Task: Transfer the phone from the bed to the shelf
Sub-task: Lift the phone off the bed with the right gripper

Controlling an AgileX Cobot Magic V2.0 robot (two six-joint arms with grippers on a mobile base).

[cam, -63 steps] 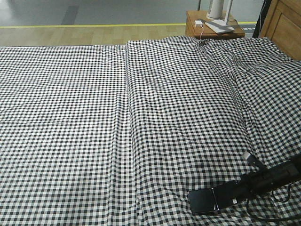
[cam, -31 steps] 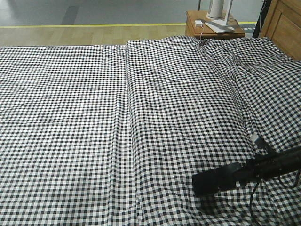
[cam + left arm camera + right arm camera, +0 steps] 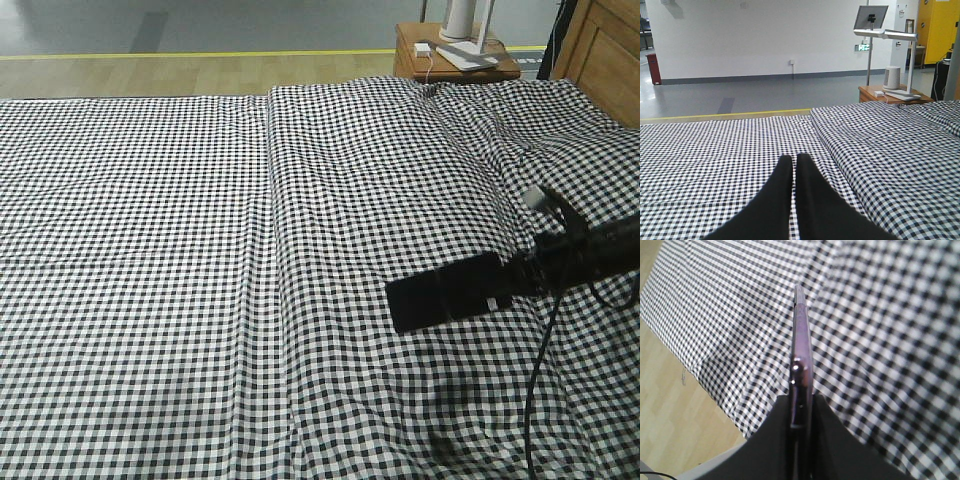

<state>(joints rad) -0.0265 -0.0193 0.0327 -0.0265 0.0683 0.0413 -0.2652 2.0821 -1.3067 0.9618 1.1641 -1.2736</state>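
The right gripper point(image 3: 512, 278) is clamped on one end of the phone point(image 3: 445, 292) and holds it tilted in the air above the bed point(image 3: 200, 250), clear of the sheet. The left gripper point(image 3: 794, 165) has its fingers pressed together on nothing. There is one phone and one bed. A small brown table point(image 3: 410, 55) stands beyond the far corner, well apart.

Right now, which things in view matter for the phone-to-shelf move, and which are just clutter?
Job: phone, clamped in the right end effector; bed beneath it. Shelf not in view.

Lying about: bedside table, desk lamp, white cylinder on the table; left end effector, shut and empty.
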